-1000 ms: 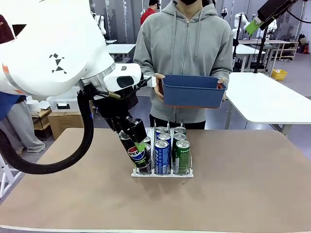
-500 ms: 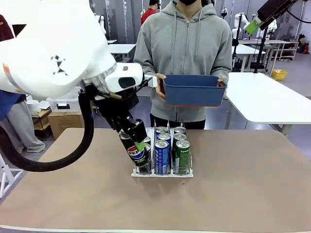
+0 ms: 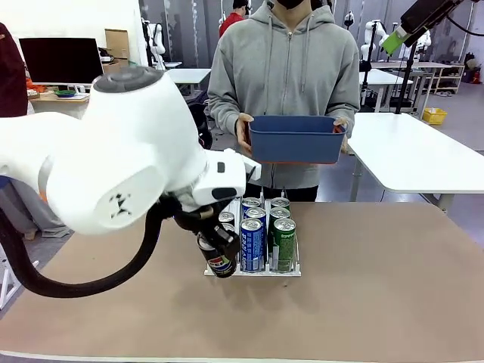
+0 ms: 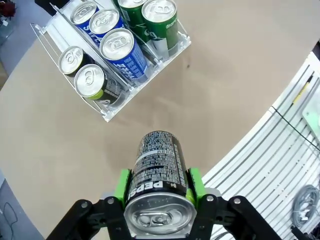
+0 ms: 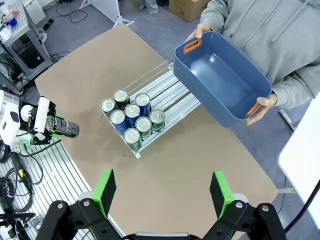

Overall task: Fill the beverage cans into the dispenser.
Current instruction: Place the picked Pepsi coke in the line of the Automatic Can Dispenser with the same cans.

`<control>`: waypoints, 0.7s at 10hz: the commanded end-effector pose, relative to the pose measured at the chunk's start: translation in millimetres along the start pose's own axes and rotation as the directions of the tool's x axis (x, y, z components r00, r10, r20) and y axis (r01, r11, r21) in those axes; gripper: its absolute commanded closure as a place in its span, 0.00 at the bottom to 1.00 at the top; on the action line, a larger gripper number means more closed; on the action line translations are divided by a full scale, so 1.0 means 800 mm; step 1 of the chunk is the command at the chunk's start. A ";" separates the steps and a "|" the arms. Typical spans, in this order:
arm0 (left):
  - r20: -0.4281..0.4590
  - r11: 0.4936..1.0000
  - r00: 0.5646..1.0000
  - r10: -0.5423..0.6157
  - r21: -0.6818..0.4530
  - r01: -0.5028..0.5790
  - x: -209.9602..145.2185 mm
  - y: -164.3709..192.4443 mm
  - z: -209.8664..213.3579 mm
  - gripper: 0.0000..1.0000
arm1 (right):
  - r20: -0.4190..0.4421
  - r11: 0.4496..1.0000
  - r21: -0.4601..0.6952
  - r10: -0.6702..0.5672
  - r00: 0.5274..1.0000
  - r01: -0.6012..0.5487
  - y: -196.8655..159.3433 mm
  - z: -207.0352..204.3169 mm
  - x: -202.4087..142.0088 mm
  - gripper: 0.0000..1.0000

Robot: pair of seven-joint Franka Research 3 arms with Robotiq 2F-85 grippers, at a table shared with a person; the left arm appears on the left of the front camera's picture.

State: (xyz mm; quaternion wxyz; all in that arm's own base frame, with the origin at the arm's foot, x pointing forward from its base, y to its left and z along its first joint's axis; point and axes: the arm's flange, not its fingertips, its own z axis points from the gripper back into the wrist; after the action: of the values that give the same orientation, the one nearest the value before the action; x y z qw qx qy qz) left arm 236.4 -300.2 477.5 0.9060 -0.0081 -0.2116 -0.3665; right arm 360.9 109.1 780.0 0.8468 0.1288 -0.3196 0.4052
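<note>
Black Pepsi can [image 4: 159, 172] sits clamped lengthwise inside the left gripper [image 4: 159, 192].

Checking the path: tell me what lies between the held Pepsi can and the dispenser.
Bare brown tabletop separates the Pepsi can from the dispenser, as the left wrist view shows.

Even, bright overhead light is filling the room, laying only soft, faint shadows under the clear wire-divided rack with a white base [image 3: 253, 270] on the matte brown tabletop [image 3: 378, 302], which is giving off no glare. Small highlights are glinting on the silver tops of the slim aluminium cans [image 4: 116, 44] in the left wrist view, where wide-angle distortion is bowing the table edge and the white slats beyond it. The big white robot arm [image 3: 113, 166] close to the front camera is looking slightly soft, while the wrist views are staying sharp.
</note>
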 end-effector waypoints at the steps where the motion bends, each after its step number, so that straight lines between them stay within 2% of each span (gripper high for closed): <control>1: 0.017 0.999 1.000 -0.015 0.044 0.015 -0.004 -0.005 -0.021 0.43 | 0.001 1.000 0.002 0.000 1.000 0.000 0.000 0.000 -0.002 0.00; 4: 0.028 0.997 0.999 -0.016 0.076 0.014 -0.002 -0.007 -0.069 0.43 | 0.001 1.000 0.002 0.000 1.000 0.000 0.000 0.000 -0.002 0.00; 7: 0.004 0.994 1.000 -0.011 0.106 0.010 0.005 0.003 -0.108 0.43 | 0.001 1.000 0.002 0.000 1.000 0.000 0.000 0.000 -0.002 0.00</control>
State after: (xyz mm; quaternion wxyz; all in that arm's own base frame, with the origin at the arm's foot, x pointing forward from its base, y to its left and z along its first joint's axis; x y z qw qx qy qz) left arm 268.1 -320.5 414.5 0.9019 0.0284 -0.2146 -0.3738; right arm 360.9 109.1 780.0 0.8468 0.1288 -0.3196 0.4052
